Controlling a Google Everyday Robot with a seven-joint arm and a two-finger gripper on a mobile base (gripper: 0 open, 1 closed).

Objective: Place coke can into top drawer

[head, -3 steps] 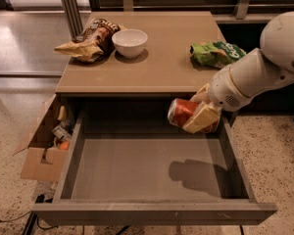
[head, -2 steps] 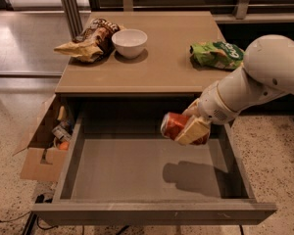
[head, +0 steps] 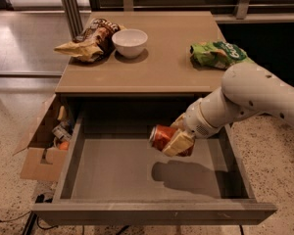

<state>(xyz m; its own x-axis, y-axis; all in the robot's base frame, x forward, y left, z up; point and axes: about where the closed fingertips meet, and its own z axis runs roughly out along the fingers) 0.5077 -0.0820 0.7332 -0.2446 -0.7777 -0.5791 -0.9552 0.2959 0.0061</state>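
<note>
Can [head: 160, 135] half hidden, arm [head: 255, 94] cut off.
The gripper [head: 175, 140] over the drawer [head: 112, 173] clasps the can; a pale finger [head: 178, 143] covers its middle. The arm runs off the right edge. Box [head: 36, 158] contents too small to tell.

The pincer [head: 178, 142], clamped on the coke can [head: 160, 135], now hangs lower and further left, above the top drawer [head: 112, 173] floor.

Dim, warm overhead light; gripper [head: 173, 139] w/ coke can [head: 160, 134] above top drawer [head: 112, 176] throws dark shadow on its floor.
</note>
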